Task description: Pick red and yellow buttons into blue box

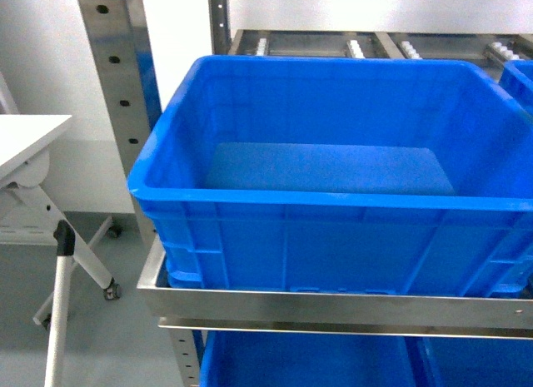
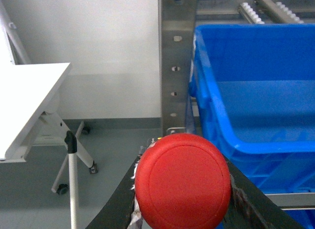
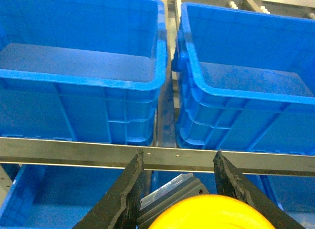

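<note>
The red button (image 2: 182,180) sat clamped in the left gripper (image 2: 182,199), near the blue box (image 1: 333,179)'s left rim; the yellow button (image 3: 209,214) sat pinched in the right gripper (image 3: 179,189), below the shelf rail (image 3: 157,157). Both looked light, rigid, with slick domed caps, best held by their bodies.

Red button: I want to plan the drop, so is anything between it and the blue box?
Only the box's near-left rim lies between; the red button, held in the left tool, sits low beside it. The blue box looks open and empty.
</note>
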